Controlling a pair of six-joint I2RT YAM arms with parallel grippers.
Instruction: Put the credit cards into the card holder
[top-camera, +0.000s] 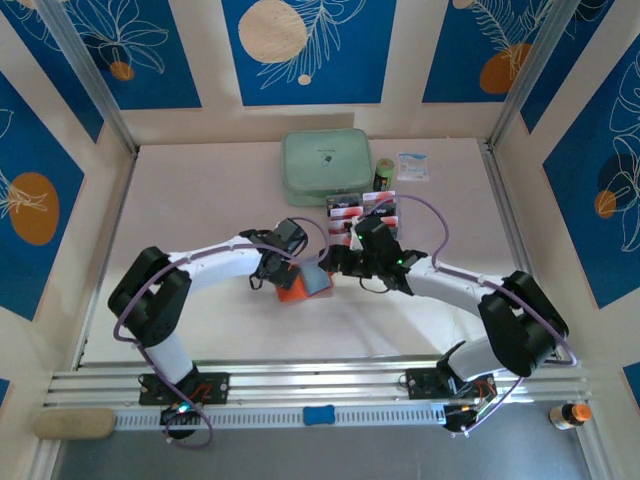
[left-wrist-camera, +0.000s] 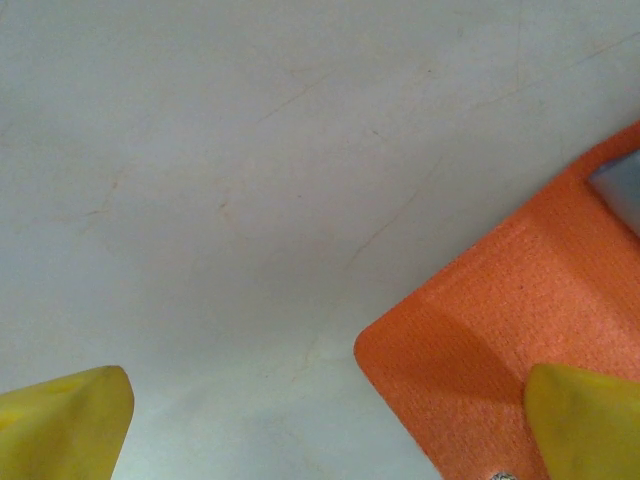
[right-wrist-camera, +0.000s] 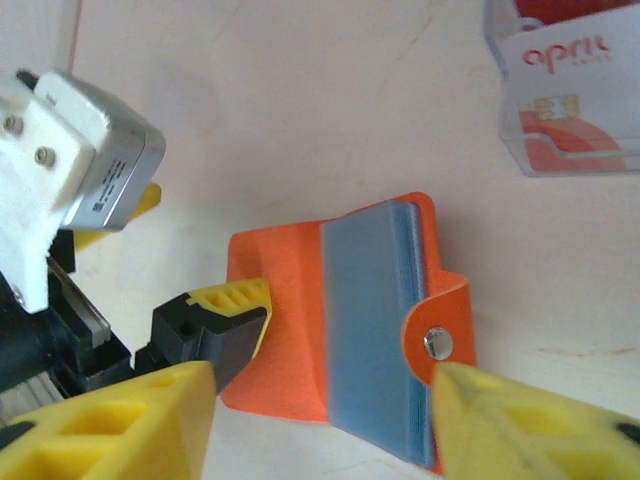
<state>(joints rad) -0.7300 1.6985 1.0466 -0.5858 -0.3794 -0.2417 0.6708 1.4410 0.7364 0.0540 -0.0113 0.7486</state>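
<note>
Card holder (right-wrist-camera: 280, 290) is lying open near the middle of the tabletop (top-camera: 200, 200). Left pincer (left-wrist-camera: 325, 400) is gaping wide, one finger sitting over its corner. Right pincer (right-wrist-camera: 325, 385) is straddling it, jaws apart. Credit cards (top-camera: 362, 210) are sitting in a clear tray (right-wrist-camera: 510, 150) toward the far edge. Unpinned, the holder could slide or fold shut.
</note>
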